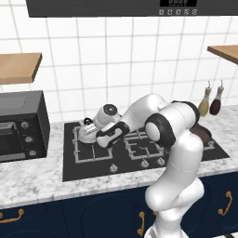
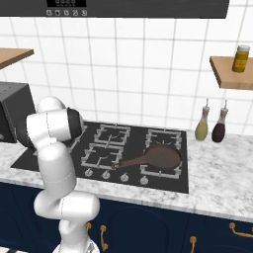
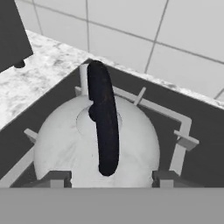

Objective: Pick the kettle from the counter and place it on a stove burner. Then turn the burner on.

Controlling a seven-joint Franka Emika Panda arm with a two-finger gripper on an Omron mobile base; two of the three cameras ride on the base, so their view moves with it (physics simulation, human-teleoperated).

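My gripper (image 3: 105,177) stands open, one fingertip (image 3: 54,178) on each side of the kettle's black handle (image 3: 104,118), neither pressing it. The kettle (image 3: 94,140) sits right under my palm on a burner grate (image 3: 181,131) at the stove's far left corner, so I judge the placing done and the release in hand. That grate looks like one of the larger ones, though I cannot be sure.

Next I need to lift straight off so my fingers clear the handle, then come back toward the row of knobs (image 1: 145,163) along the stove's near edge and turn the one for this burner. Which knob that is I cannot tell.

Beyond the kettle, off the stove's edge, the counter (image 1: 28,174) carries a dark oven (image 1: 21,125). Well away on my other side lies a pan (image 2: 162,157), with two bottles (image 2: 210,126) past it. Nothing blocks the knobs.
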